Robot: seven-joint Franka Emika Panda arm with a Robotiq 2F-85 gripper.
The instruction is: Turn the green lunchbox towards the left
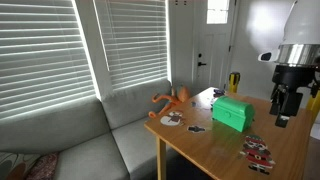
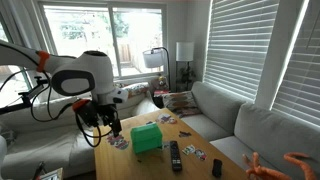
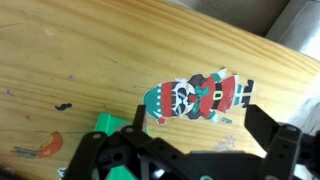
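Observation:
The green lunchbox [image 1: 232,112] is a bright green box on the wooden table [image 1: 215,148]. It also shows in an exterior view [image 2: 146,138] and as a green corner in the wrist view [image 3: 104,124]. My gripper [image 1: 284,118] hangs above the table, beside the box and apart from it, also seen in an exterior view [image 2: 107,127]. In the wrist view its fingers [image 3: 190,118] are open and empty, with a flat Christmas figure cutout [image 3: 198,98] lying on the wood between them.
An orange toy figure [image 1: 170,101] lies at the table's edge by the grey sofa [image 1: 70,140]. Small dark items [image 2: 175,152] and flat cutouts [image 1: 257,151] lie around the box. A yellow object [image 1: 234,82] stands behind the table.

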